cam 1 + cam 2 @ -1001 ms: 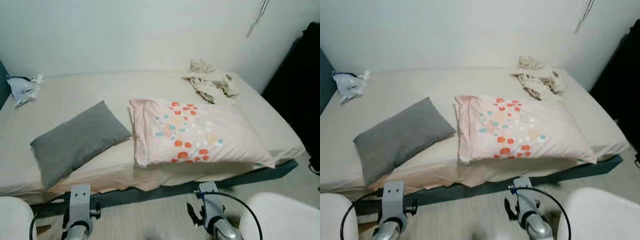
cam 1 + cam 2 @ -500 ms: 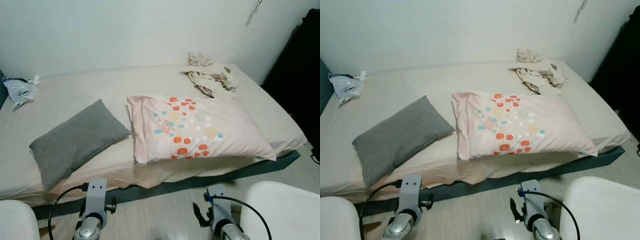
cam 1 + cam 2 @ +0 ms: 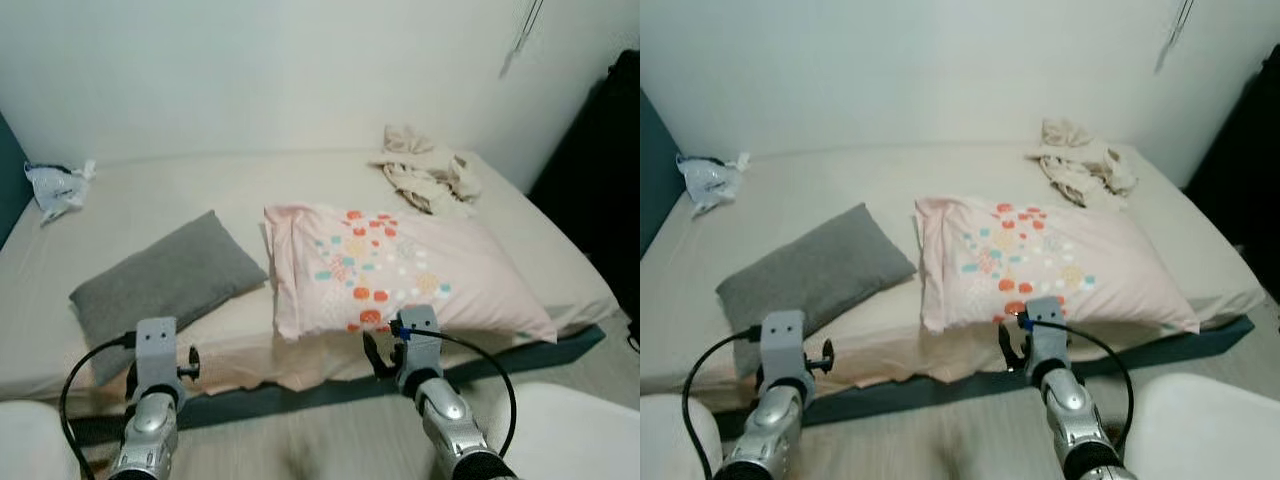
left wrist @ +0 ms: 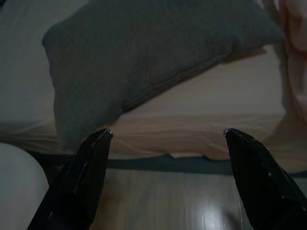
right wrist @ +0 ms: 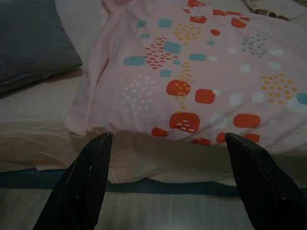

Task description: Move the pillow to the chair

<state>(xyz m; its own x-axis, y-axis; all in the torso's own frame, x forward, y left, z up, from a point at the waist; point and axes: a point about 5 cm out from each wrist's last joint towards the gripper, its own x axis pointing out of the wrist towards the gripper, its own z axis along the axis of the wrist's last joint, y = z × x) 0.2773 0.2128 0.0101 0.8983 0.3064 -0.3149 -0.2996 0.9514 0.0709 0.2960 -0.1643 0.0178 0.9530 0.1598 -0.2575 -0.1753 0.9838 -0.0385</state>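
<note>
A pink pillow (image 3: pixel 400 270) with orange and teal spots lies at the bed's near edge, and a smaller grey pillow (image 3: pixel 165 280) lies to its left. My right gripper (image 5: pixel 168 136) is open, held low in front of the pink pillow (image 5: pixel 201 62) without touching it. My left gripper (image 4: pixel 165 132) is open too, facing the grey pillow (image 4: pixel 144 52) and the mattress edge from a short way off. Both silver arms, left (image 3: pixel 150 400) and right (image 3: pixel 430 385), reach up from the bottom of the eye views.
The bed (image 3: pixel 200 190) stands against a white wall. A pile of crumpled clothes (image 3: pixel 425 170) lies at its far right and a plastic bag (image 3: pixel 58 185) at its far left. A dark object (image 3: pixel 600 170) stands at right. Wood floor (image 4: pixel 158 201) runs under the bed edge. White rounded shapes (image 3: pixel 570 430) sit at the bottom corners.
Both arms have risen and reached forward toward the bed edge; the right gripper now stands before the pink pillow's near edge. The camera view has shifted a little.
</note>
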